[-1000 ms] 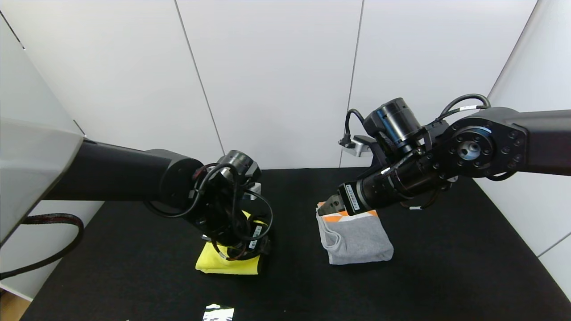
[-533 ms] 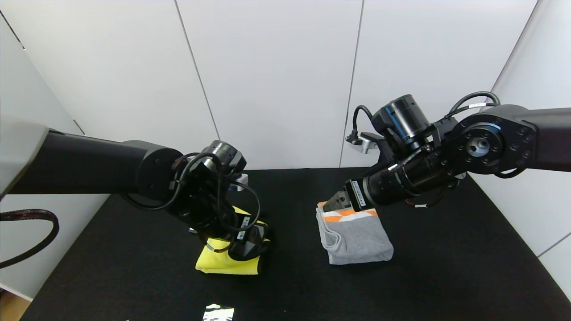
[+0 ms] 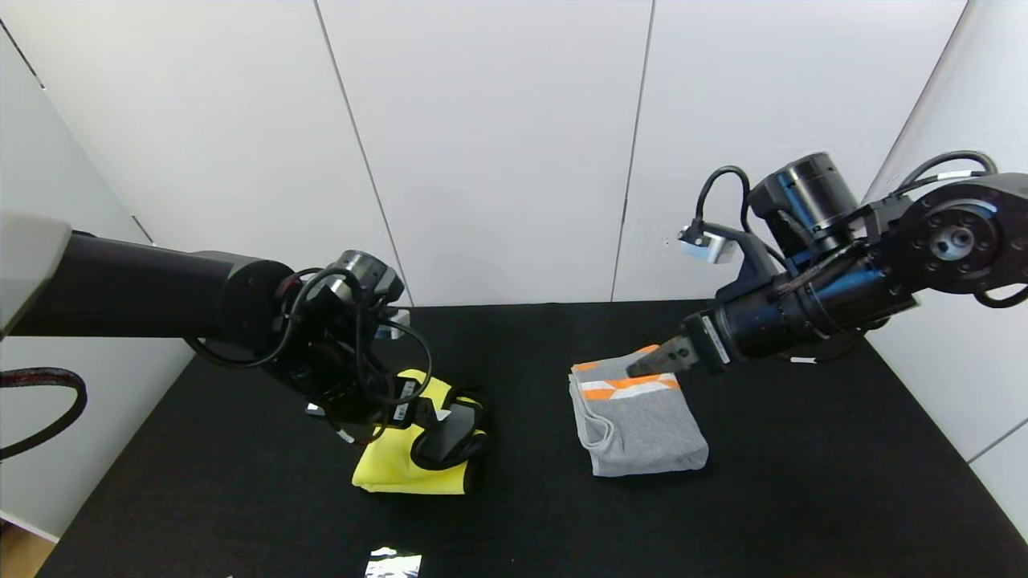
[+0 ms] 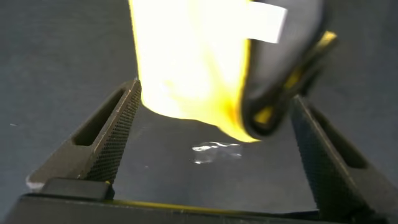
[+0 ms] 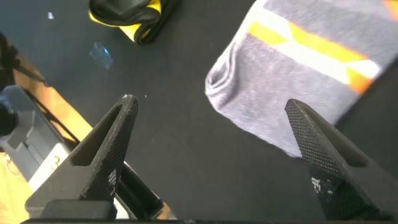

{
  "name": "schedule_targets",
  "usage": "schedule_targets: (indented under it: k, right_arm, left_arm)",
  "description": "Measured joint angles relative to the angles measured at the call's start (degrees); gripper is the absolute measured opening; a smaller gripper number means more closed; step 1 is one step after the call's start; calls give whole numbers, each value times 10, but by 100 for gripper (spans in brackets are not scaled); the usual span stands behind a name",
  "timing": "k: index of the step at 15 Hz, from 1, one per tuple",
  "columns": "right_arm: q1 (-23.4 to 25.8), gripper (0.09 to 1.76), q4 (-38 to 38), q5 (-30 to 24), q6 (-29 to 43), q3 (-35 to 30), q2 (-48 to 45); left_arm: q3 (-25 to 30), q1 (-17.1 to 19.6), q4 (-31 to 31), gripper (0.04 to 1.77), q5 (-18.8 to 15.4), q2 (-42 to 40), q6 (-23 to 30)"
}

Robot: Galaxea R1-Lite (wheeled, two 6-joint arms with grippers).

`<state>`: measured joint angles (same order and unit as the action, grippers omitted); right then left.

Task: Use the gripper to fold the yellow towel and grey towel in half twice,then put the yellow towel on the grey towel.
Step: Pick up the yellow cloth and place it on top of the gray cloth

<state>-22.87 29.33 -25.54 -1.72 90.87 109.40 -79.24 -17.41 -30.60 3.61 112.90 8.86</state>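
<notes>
the left pincer (image 3: 450,437) stands wide over the yellow towel (image 3: 393,470), gripping nothing. the right pincer (image 3: 654,363), also wide and empty, hangs above the banded end of the grey towel (image 3: 642,429). both towels lie folded into compact bundles, well apart on the black surface (image 3: 803,498). the folding looks done; stacking yellow on grey is left.

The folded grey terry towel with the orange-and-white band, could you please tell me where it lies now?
In the head view the folded grey terry towel lies on the black table, right of centre, beside the folded yellow towel.
</notes>
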Motion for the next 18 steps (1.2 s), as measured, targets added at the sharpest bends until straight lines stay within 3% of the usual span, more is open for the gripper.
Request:
schedule_targets:
  k: [3,7,13,18]
  right_arm:
    - [30,171,3,-26,-22,-3,-16]
    - [47,171,3,-27,-33,-6,-22]
    - [66,171,3,-28,-46,-6,-24]
    - [68,171,3,-27,-46,-6,-25]
  left_arm:
    - [-3,29,1,169,-8,7,-5]
    - [-6,75,3,170,-90,17,-31]
    - [-7,140,5,171,-155,48,-55]
    - [-2,159,5,171,-216,69,-78]
